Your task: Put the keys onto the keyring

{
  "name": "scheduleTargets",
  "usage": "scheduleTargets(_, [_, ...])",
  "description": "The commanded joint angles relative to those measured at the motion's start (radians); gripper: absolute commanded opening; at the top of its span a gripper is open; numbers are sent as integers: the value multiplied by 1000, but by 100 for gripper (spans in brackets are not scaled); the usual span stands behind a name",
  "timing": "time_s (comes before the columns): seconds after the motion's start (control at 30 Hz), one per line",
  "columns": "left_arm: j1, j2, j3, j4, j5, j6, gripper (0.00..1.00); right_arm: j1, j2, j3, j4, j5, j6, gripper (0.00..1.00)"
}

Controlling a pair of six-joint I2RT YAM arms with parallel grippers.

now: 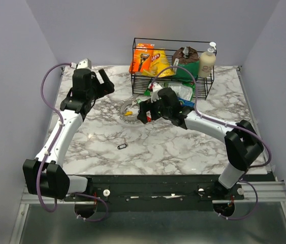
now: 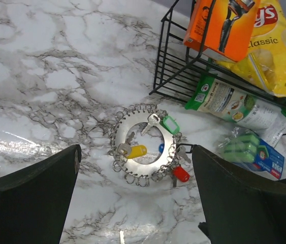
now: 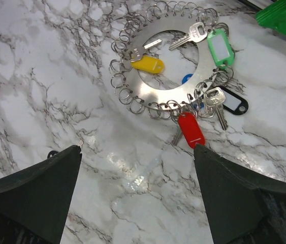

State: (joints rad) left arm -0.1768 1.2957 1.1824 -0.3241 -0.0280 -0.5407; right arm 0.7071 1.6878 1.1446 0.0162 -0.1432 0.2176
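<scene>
The keyring is a flat silver ring edged with many small wire loops, lying mid-table before the basket. It shows in the left wrist view and the right wrist view. Keys hang on it: a yellow-headed one, a green tag, a red tag, a black tag and bare silver keys. A small dark tag lies alone nearer the front. My left gripper is open and empty, up left of the ring. My right gripper is open and empty, just right of it.
A black wire basket stands at the back with a razor pack, a yellow chips bag, a brown bag and a lotion bottle. Green packets and a sponge pack lie before it.
</scene>
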Motion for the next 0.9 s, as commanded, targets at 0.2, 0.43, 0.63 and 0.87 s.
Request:
scheduleTargets(0.2, [10,11,39,-144,128,30,99,95,150,164,-101,94,-14,100])
scheduleTargets(0.43, [17,11,121,-254,112,81,99,137,239,254,-131,119,-12,99])
scheduleTargets(0.63, [37,37,105,-277,149,107,99,140,274,285,-142,131,23,96])
scheduleTargets(0.87, [76,39,68,-277,185,111,99,140,270,271,-131,156,58,96])
